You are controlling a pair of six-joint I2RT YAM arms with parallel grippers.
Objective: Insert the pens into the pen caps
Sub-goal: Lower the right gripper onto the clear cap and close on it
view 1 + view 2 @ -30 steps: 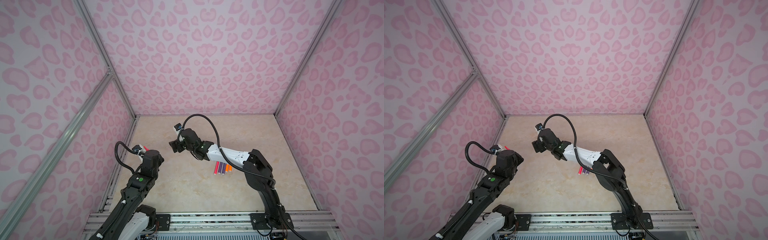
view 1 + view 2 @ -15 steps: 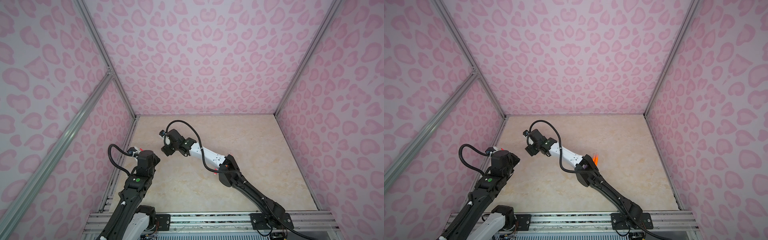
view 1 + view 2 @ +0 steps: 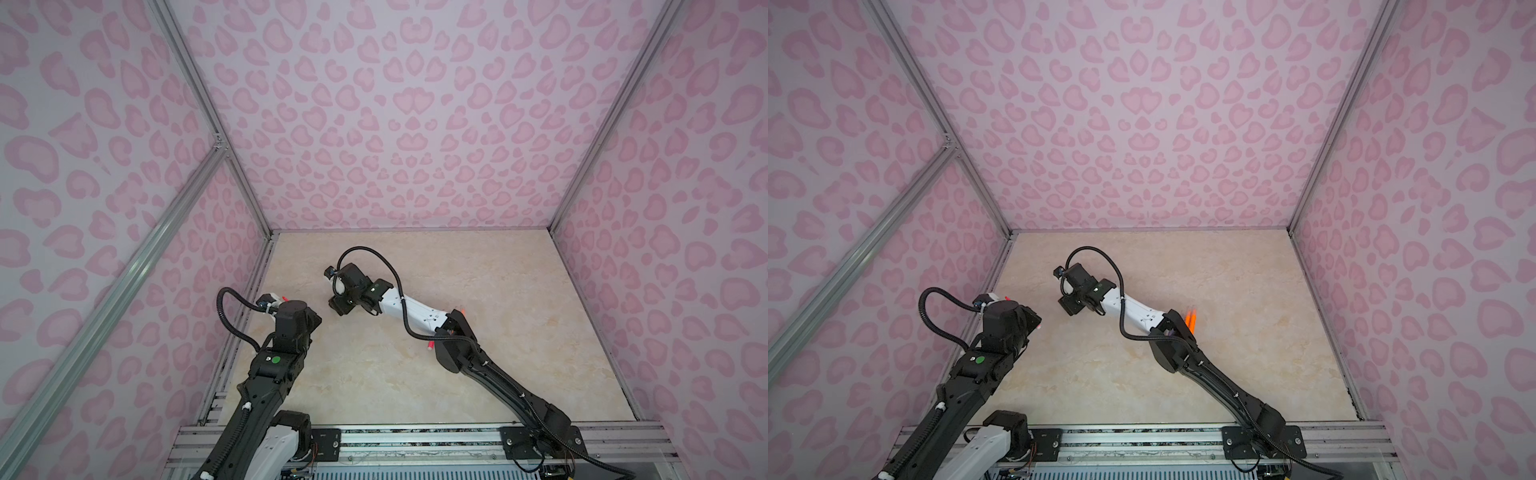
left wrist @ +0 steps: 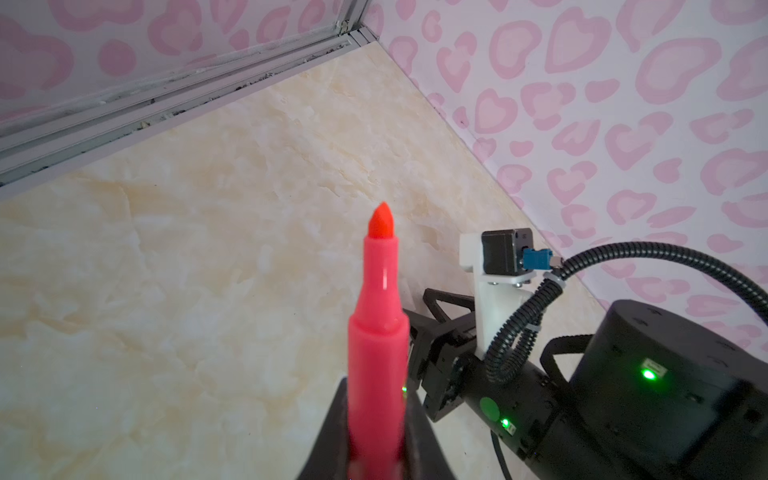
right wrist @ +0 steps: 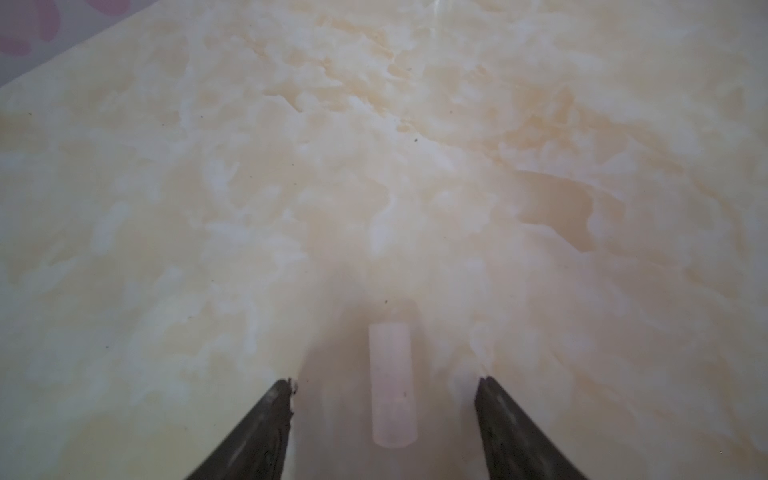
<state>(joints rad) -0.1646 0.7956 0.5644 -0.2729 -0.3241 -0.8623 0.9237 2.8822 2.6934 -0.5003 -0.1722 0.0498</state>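
Note:
A pink-red pen [image 4: 378,332] stands up between the fingers of my left gripper [image 4: 376,399], which is shut on its barrel, pointed tip away from the wrist. In both top views only its red tip [image 3: 285,298] [image 3: 1008,297] peeks out by the left wrist. One of the pen caps [image 5: 391,357], a clear short tube, lies on the beige surface between the fingertips of my right gripper [image 5: 384,379]. Those jaws are open and touch nothing. In a top view the right gripper [image 3: 337,308] points down at mid-left of the floor.
More pens lie under the right arm's elbow: orange tips [image 3: 1191,320] and a pink-red end [image 3: 431,345] peek out. Pink patterned walls close in the beige floor [image 3: 519,353] on three sides. A metal rail [image 3: 415,440] runs along the front edge.
The right arm has stretched left and dropped low, covering most of the pens, and its jaws have narrowed around the cap. The left arm has barely shifted and keeps its pen.

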